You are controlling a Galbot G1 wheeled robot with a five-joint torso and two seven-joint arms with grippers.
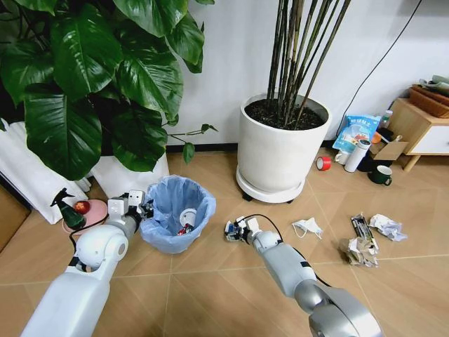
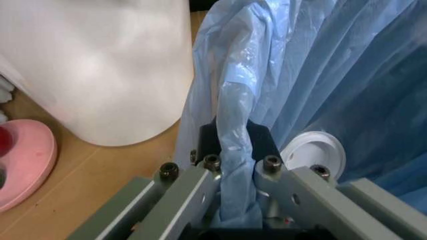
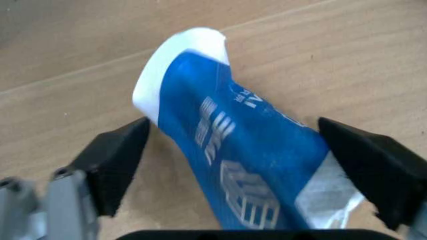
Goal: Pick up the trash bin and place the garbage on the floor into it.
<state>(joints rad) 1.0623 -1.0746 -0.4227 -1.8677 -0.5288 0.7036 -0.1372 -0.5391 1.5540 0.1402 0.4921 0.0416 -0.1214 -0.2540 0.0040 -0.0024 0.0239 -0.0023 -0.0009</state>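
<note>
A lived-in home corner, or a mock-up of one

Tan floor tiles [image 1: 210, 281], white wall [image 1: 231, 56], two big potted plants in white pots [image 1: 277, 158], a low wooden cabinet [image 1: 421, 126], litter strewn about.

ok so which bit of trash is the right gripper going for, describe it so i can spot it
Start at the big white plant pot holding the tall stalks, then drop to the floor in front of it, just beside the blue-lined trash bin. There the open right gripper straddles a flattened blue-white carton, the only blue litter among a white mask, a dark wrapper and crumpled brown and white paper.
</note>
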